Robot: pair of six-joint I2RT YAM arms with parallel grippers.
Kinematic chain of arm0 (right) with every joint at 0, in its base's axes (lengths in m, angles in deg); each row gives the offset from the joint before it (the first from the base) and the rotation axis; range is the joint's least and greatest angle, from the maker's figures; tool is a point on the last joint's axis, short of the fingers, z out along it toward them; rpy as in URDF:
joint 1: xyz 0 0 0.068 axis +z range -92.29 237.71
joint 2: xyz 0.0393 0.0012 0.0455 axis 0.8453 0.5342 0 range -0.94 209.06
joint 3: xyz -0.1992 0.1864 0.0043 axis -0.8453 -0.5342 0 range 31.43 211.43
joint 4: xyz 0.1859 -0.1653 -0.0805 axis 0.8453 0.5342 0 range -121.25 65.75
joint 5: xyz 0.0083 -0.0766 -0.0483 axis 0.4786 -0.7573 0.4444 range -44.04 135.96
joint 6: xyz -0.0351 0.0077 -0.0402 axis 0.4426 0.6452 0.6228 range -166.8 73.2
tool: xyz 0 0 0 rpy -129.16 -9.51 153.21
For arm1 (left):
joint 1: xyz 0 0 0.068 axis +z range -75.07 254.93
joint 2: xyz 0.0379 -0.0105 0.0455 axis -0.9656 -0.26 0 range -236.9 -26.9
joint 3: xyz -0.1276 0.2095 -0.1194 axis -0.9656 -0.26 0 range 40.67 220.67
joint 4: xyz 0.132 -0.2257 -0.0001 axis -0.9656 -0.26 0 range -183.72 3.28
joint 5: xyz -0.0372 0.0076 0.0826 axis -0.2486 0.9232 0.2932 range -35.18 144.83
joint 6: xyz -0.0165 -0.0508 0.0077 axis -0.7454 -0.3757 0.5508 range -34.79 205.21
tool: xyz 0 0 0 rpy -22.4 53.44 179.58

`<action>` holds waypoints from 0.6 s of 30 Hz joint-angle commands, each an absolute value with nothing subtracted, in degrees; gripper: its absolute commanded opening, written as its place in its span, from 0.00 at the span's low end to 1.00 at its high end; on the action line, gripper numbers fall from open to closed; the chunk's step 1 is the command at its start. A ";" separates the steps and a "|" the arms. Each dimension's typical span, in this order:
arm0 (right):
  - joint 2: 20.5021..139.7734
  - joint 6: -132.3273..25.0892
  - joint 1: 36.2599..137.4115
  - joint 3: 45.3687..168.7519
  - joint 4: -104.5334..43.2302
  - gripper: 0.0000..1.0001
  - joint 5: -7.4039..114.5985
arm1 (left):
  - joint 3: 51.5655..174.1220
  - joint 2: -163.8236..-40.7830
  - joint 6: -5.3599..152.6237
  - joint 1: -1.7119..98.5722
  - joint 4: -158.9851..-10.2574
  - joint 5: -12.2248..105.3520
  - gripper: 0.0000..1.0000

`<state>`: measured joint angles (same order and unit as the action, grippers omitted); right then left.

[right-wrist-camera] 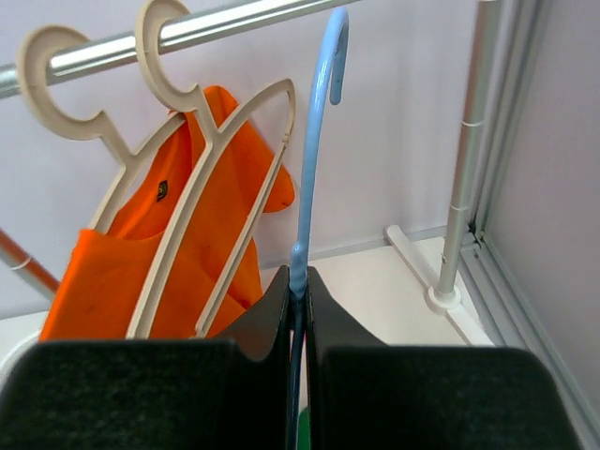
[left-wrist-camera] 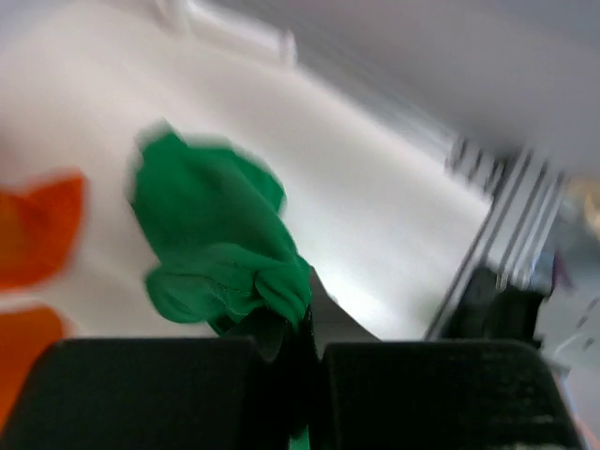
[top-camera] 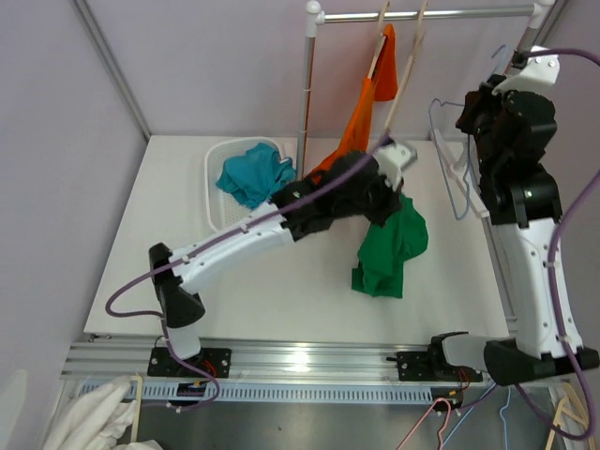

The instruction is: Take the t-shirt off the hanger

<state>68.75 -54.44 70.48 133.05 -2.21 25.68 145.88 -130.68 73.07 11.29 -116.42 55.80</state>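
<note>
An orange shirt [top-camera: 361,114] hangs from the rail [top-camera: 441,14]; a teal garment [top-camera: 251,176] lies in a white basket [top-camera: 217,212].

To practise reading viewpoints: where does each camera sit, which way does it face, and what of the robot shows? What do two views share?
Top: above and behind the bases, looking down at the table; left arm and right arm show.
Left wrist: on the left arm, looking at the green t-shirt pinched in the left end effector.
Right wrist: looking about level past the blue hanger in the right end effector, toward the rail.
Both wrist views show the orange t-shirt.
</note>
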 commanded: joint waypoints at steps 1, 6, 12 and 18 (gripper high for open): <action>74.18 -51.81 65.55 136.54 -10.41 0.00 34.42 | 164.57 -123.66 76.86 18.21 -118.88 56.93 0.01; 81.57 -50.85 61.76 142.86 -15.58 0.00 43.31 | 173.41 -123.32 78.35 26.75 -114.21 61.84 0.01; 90.28 -49.00 60.35 148.14 -21.12 0.00 45.25 | 171.37 -118.66 78.01 39.67 -98.43 59.93 0.01; 96.60 -48.65 59.38 152.27 -24.04 0.00 47.80 | 178.72 -120.93 79.58 46.10 -90.42 57.98 0.01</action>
<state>94.25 -49.68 60.17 148.63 -18.76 45.03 173.31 -119.49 77.75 44.36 -98.69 59.54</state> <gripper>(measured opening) 0.039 0.014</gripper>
